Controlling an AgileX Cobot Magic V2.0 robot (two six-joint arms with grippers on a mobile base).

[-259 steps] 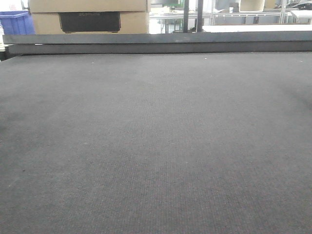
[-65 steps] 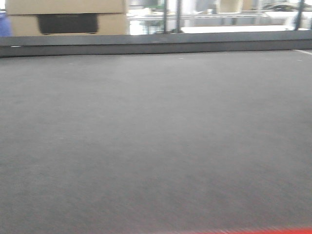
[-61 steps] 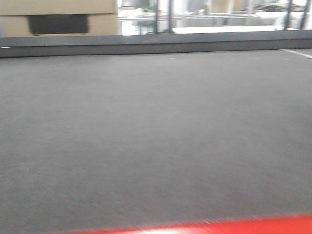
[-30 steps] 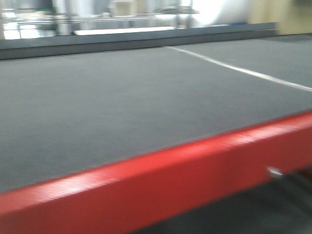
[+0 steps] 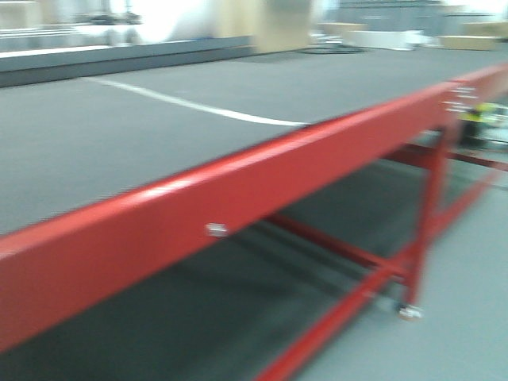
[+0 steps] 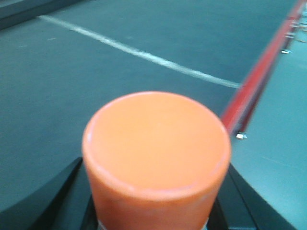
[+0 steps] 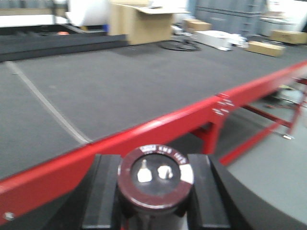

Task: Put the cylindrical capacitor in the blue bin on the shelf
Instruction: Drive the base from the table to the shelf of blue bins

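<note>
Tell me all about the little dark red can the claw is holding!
The can is a short, dark maroon cylinder with its flat top end facing the camera. That top shows two small silvery studs, a white patch on one side and tiny blurred lettering along the rim. The right claw pinches it between two black fingers.

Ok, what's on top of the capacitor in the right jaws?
On the cylindrical capacitor: two silver terminals and white rim print. Its lower body is hidden between the jaws.
</note>
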